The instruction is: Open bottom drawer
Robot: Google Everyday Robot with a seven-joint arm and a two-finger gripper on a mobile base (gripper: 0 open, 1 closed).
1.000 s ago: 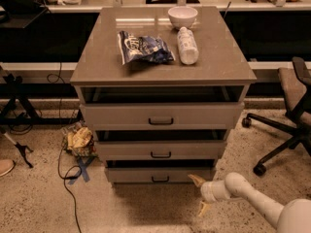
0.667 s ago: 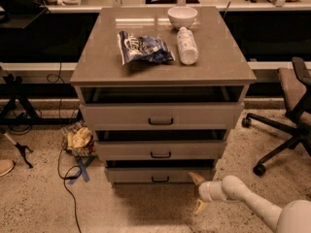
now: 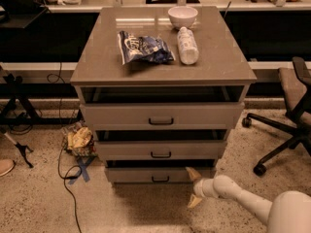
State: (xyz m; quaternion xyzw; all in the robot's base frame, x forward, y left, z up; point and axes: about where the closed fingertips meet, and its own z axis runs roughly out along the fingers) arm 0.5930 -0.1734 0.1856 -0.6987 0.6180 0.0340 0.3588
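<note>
Your claw (image 3: pixel 190 187), spread wide and empty, has crept slightly left toward the bottom drawer (image 3: pixel 131 174), whose handle (image 3: pixel 160 179) is not yet gripped, so the pull hasn't started.

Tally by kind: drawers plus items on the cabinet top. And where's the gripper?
Drawers: 3 (top drawer, middle drawer, bottom drawer)
Bowl: 1
Bottle: 1
Bag: 1
Total: 6
Gripper: open, low beside the bottom drawer's right end.
</note>
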